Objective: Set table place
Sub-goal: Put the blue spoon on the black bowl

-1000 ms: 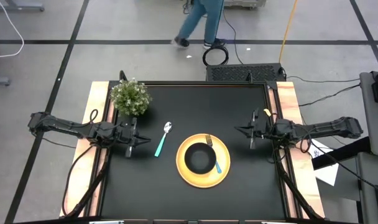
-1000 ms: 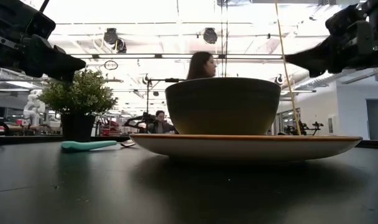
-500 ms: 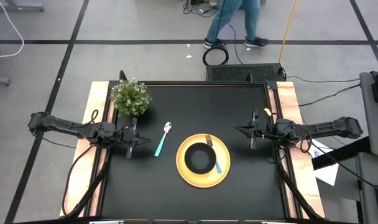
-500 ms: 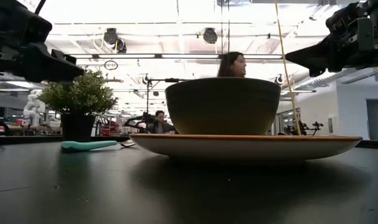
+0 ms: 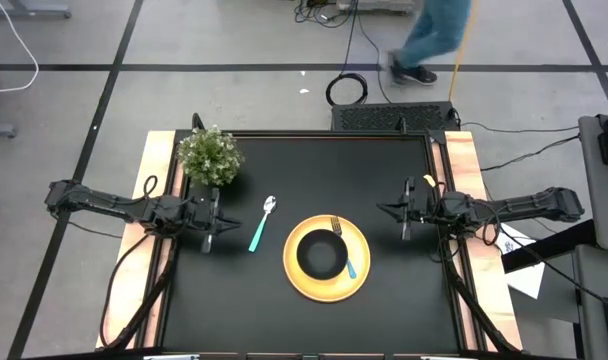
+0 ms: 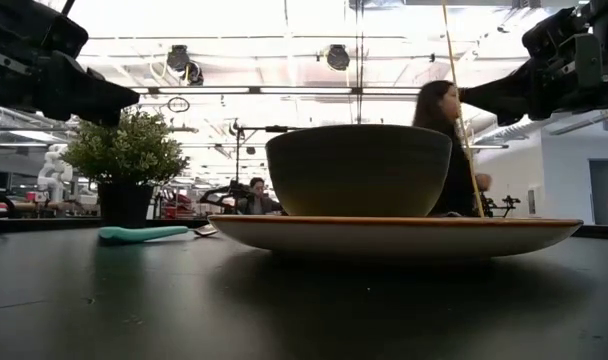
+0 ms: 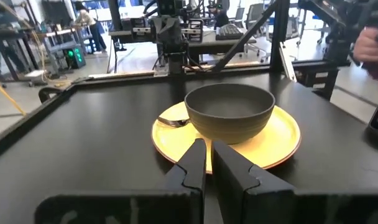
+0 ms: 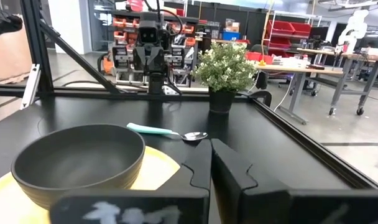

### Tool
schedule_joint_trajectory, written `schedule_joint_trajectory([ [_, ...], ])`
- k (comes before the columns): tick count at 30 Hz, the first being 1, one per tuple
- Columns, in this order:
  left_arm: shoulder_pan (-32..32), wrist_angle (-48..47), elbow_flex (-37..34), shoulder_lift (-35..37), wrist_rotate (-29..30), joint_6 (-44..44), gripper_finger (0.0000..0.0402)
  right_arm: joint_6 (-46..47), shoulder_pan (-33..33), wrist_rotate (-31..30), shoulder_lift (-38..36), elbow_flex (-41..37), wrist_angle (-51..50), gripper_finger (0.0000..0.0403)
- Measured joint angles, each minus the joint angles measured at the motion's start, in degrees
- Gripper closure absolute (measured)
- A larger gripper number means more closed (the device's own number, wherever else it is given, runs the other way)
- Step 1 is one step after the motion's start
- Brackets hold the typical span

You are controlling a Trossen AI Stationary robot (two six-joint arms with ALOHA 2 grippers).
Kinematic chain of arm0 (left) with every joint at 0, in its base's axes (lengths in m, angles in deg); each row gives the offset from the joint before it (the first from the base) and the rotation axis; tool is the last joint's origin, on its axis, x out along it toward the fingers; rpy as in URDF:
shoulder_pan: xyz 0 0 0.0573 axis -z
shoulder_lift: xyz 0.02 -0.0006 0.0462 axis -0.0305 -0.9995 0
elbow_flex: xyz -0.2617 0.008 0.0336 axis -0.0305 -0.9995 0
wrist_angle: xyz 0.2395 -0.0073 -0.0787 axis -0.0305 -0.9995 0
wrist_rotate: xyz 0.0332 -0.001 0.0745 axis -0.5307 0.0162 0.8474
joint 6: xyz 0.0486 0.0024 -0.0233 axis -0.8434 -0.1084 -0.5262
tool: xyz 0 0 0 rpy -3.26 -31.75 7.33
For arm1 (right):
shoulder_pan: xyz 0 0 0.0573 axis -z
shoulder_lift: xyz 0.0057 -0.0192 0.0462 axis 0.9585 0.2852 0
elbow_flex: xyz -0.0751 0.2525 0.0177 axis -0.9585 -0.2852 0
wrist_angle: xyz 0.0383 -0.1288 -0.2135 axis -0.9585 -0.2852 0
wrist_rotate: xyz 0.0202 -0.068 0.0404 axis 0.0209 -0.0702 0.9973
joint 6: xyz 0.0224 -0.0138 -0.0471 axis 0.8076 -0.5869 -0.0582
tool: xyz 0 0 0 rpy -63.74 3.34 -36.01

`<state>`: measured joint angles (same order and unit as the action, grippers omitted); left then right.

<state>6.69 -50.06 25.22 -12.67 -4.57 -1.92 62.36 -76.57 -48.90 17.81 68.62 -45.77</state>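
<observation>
Black and matte, the desk (image 5: 404, 300) has a pale wooden strip at each short side. Both arms wait at those sides, each with its fingers closed together on nothing: the left gripper (image 5: 210, 221) at the left side, the right gripper (image 5: 402, 212) at the right.

Just right of the left gripper lies the teal-handled spoon (image 5: 261, 225), long axis running near to far, bowl at the far end. Further right, mid-desk, the black bowl (image 5: 322, 254) sits on the yellow plate (image 5: 302, 285); the fork (image 5: 342, 245) rests on the plate's right part beside the bowl. My judgement: the left arm is nearer the spoon, the right nearer the fork. A potted plant (image 5: 210, 155) stands at the far left corner.

No readable writing shows anywhere.
</observation>
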Motion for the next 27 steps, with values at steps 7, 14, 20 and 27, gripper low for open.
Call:
schedule_joint_trajectory([
  [7, 0.0, 1.4, 0.0, 0.0, 0.0, -0.2, 0.0371, -2.5, 0.0, 0.0, 1.4, 0.0, 0.5, 0.0403],
  [14, 0.0, 3.3, 0.0, 0.0, -0.1, -5.0, 0.0371, -3.9, 0.0, 0.0, 1.4, 0.0, 0.8, 0.0403],
  [20, 0.0, 2.6, 0.0, 0.0, 0.6, -8.8, 0.0371, -2.7, 0.0, 0.0, 1.4, 0.0, 0.8, 0.0403],
  [27, 0.0, 5.1, 0.0, 0.0, 2.4, -4.8, 0.0371, -2.8, 0.0, 0.0, 1.4, 0.0, 0.8, 0.0403],
])
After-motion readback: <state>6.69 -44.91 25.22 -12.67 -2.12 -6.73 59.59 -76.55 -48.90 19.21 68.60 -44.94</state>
